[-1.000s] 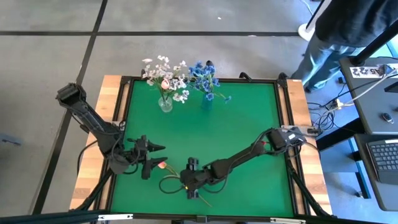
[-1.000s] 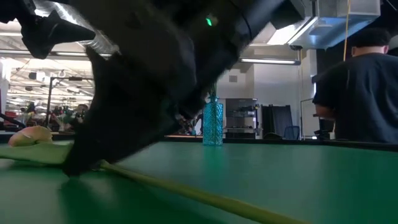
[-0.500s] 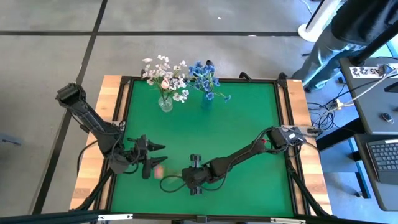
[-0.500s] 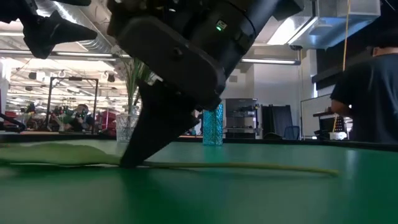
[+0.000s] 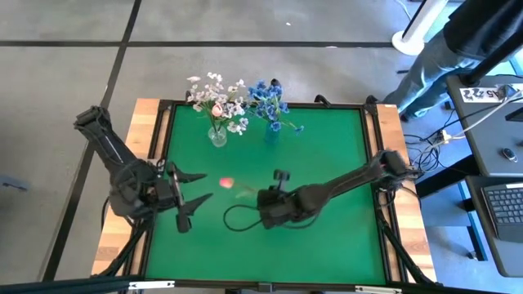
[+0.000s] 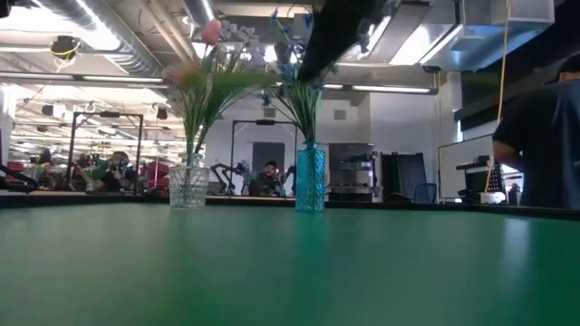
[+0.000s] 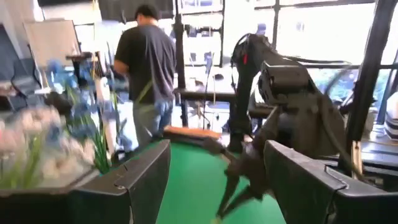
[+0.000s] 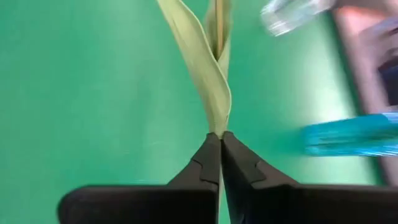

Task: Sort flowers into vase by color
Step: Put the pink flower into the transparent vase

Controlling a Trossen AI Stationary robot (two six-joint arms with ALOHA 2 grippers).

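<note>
No legible writing, right end effector (image 8: 220, 146) clamping tulip (image 5: 227, 183)

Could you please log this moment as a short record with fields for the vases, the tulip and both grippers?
clear vase: back of the mat, holds white sprays and a pink tulip
blue vase: beside it, holds blue sprays
tulip: pink head toward the left arm, stem running to the right gripper
right gripper: shut on the tulip at its leaf, mid-mat
left gripper: open, at the mat's left, holding nothing
mat: green
</note>
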